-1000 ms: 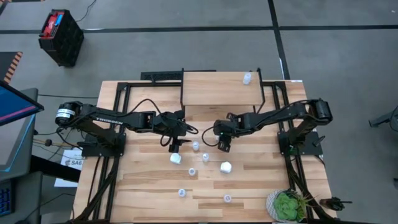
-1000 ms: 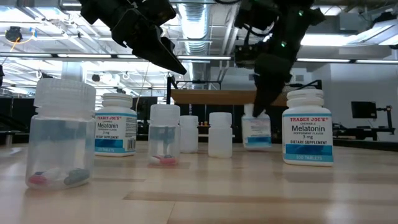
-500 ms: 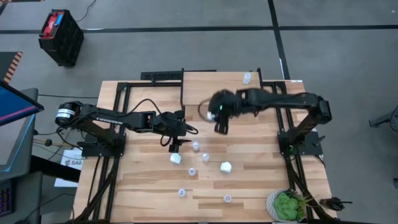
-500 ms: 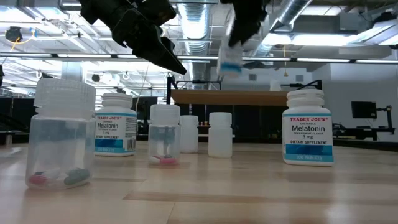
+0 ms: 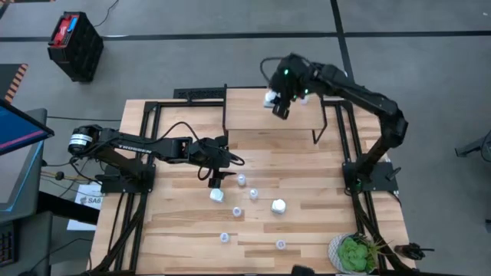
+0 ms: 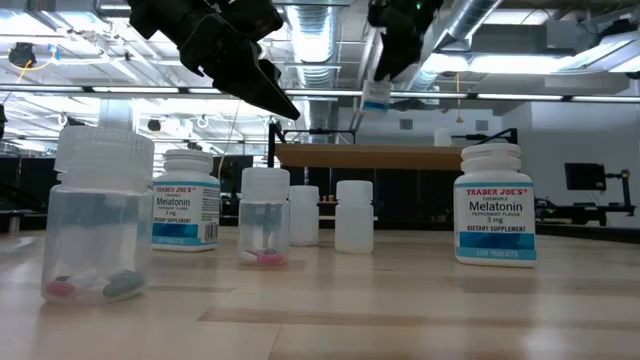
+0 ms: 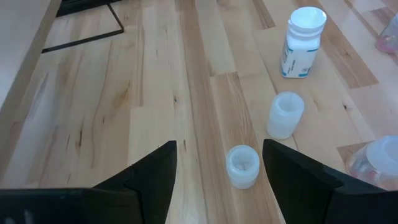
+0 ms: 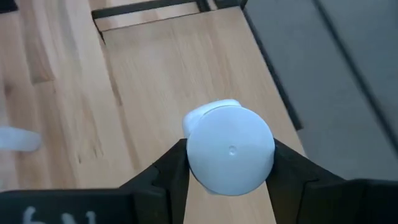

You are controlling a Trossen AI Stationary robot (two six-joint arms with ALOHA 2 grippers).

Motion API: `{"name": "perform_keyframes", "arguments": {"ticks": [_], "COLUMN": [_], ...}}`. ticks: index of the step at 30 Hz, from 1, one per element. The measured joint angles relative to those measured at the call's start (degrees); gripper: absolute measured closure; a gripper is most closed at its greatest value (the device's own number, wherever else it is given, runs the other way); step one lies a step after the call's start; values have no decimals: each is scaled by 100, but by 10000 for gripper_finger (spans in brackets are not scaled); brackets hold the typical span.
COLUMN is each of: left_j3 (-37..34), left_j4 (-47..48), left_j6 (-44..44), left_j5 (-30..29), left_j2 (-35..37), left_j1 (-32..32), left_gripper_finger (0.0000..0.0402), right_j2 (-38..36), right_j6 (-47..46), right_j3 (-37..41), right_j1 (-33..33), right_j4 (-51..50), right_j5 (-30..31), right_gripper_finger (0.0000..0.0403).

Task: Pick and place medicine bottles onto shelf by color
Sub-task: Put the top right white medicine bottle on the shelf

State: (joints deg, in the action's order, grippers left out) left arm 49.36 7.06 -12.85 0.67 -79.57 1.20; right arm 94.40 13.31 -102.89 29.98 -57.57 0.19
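Gripping a white-capped bottle [image 8: 229, 149] between its two dark fingers [image 8: 166, 171], the right gripper [image 5: 278, 102] hangs above the shelf [image 5: 253, 115], over the shelf's far edge. In the low view the same bottle [image 6: 377, 95] hangs clear above the shelf's wooden top [image 6: 330, 156], not touching it. At the shelf's far right corner a white bottle stands partly hidden by the arm. On the table [image 5: 322, 222] in front of the shelf the other bottles are scattered: a small one [image 5: 242, 180] just off the shelf's near side, a white one [image 5: 217, 195] and another white one [image 5: 278, 206] farther toward the near edge, with smaller ones [image 5: 253, 193] between them and two more [image 5: 224, 238] well out from the shelf. The left gripper [image 5: 215, 178] waits over the table near the shelf's near left corner, its fingers [image 7: 149, 177] spread wide with nothing between them, above a small clear bottle [image 7: 242, 165] and beside a labelled white bottle [image 7: 300, 42]. A potted plant [image 5: 354, 253] sits far from the shelf at the table's near right corner.
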Motion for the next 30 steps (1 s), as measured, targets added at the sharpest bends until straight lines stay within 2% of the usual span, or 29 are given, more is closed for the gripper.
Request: {"name": "perform_keyframes", "arguments": {"ticks": [9,15,26,30], "left_j3": [0,0,0,0], "left_j4": [-11,-5,-3,-1], "left_j6": [-2,-2,-2,-2], "left_j5": [-2,-2,-2,-2], "left_j2": [0,-2,-1,-2], "left_j1": [3,3,3,3], "left_gripper_finger": [175,175,175,175], "right_j2": [474,956,1733,1882], "right_j6": [200,504,519,478], "right_j3": [-15,-67,-1181,-1311], "right_j1": [586,553,581,581], "right_j4": [881,1568,712,672], "right_j5": [-995,-1071,-1062,-1059], "right_gripper_finger": [228,228,227,227]}}
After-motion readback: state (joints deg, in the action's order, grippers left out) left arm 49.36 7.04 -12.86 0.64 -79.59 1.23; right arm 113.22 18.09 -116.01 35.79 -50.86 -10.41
